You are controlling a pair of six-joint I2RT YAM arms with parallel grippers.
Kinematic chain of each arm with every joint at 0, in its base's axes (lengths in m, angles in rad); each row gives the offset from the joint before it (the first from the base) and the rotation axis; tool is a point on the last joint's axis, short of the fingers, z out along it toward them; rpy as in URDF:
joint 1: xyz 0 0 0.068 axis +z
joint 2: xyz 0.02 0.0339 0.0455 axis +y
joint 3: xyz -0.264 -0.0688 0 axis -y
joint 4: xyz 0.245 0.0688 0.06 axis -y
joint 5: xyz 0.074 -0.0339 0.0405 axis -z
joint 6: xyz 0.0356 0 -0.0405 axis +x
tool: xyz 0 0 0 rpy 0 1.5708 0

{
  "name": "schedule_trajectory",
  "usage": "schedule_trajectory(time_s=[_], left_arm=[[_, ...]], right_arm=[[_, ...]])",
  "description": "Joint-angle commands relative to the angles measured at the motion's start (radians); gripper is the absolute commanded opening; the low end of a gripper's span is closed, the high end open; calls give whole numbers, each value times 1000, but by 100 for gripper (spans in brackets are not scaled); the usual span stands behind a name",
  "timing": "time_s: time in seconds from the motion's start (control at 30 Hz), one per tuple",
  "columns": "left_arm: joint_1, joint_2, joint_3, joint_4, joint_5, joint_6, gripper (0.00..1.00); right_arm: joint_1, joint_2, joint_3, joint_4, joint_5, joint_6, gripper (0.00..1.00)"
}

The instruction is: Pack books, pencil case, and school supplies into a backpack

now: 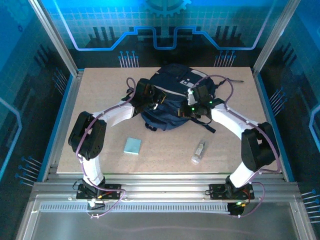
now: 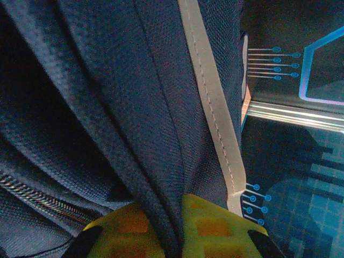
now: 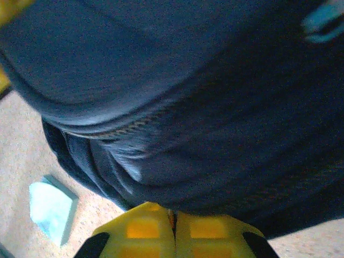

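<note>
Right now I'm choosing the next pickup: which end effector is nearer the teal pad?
Left. The left end effector pinches the backpack on its left, with the teal pad on the near side of it; the right end effector is on the backpack's right, farther away.

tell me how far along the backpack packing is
Done: I cannot tell from here what the backpack holds so far. In hand: the left jaws are shut on a fold of its fabric beside the grey stripe. The right jaws are shut at its lower edge, though a grip there is unclear. Left: the teal pad and the clear-white tube lie loose on the table, nearer the arms' bases.
</note>
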Motion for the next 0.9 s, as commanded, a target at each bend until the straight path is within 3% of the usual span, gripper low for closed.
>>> schedule_trajectory(time_s=[0.0, 0.23, 0.27, 0.37, 0.47, 0.73, 0.87], left_arm=[[52, -32, 54, -24, 33, 113, 5], [74, -59, 59, -65, 55, 147, 3], [74, -56, 70, -74, 61, 156, 10], [74, -33, 110, -113, 114, 164, 50], [60, -56, 75, -88, 115, 129, 75], [-26, -111, -110, 97, 83, -76, 77], [-61, -75, -109, 107, 45, -100, 78]], right_arm=[[-97, 13, -20, -128, 12, -155, 0], [-172, 7, -30, -123, 85, -196, 0], [-172, 2, -23, -115, 58, -194, 0], [-159, -9, -15, -54, -81, -148, 0], [-124, -5, 11, -5, -168, -104, 0], [-48, 4, 86, 80, -273, -20, 0], [1, 8, 126, 83, -294, -17, 0]])
